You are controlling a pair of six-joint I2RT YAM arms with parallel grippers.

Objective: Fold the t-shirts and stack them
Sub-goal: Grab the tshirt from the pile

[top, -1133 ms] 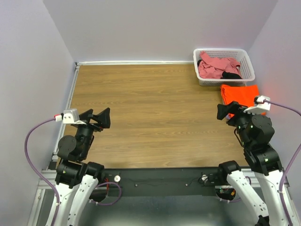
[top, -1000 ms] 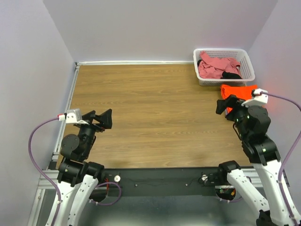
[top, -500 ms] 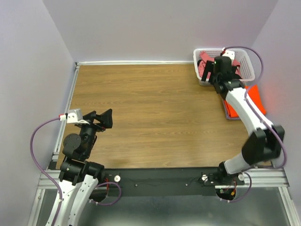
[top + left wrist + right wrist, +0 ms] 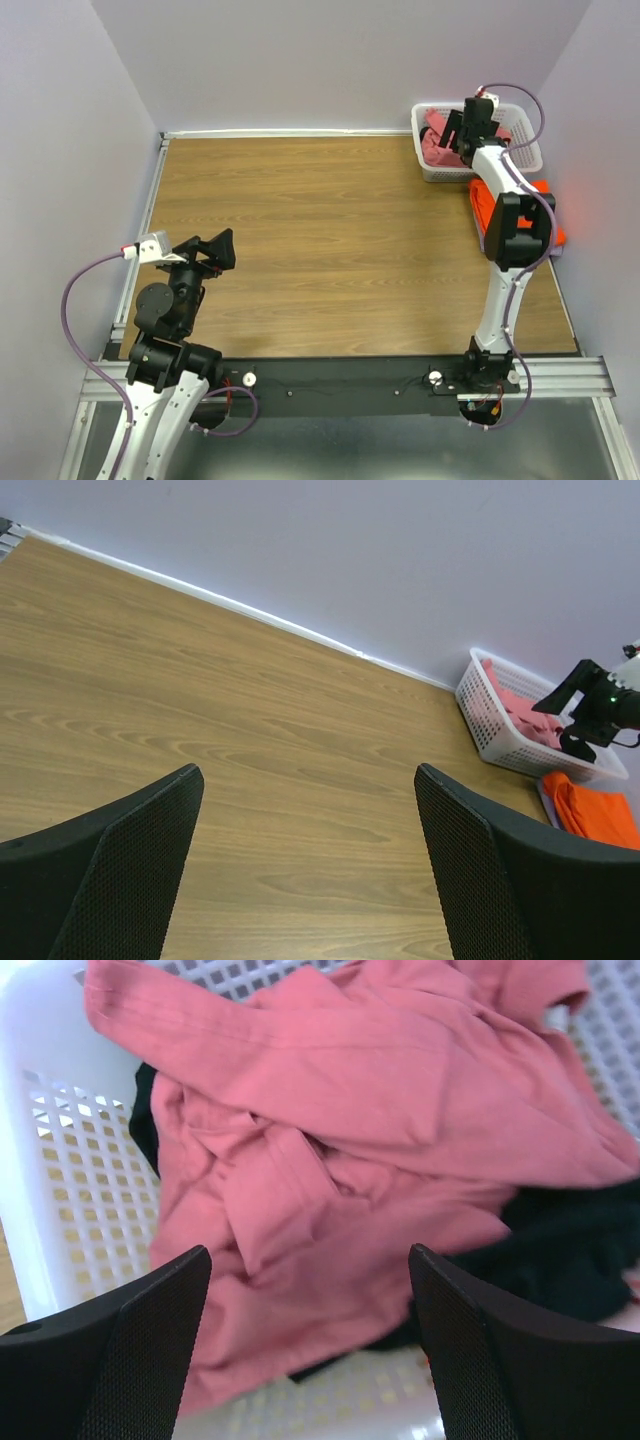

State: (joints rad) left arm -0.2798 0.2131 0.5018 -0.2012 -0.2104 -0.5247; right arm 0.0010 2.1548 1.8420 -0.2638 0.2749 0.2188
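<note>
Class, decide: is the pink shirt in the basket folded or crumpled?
Crumpled: the pink shirt lies bunched in loose creases inside the basket.

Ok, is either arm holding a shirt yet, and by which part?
Nothing is held. The right gripper hangs open over the pink shirt in the basket; the left gripper is open over the table.

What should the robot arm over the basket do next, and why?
Probably lower the right gripper onto the pink shirt and close. Its jaws hang open above that shirt, which lies crumpled on top in the white basket, not yet folded.
</note>
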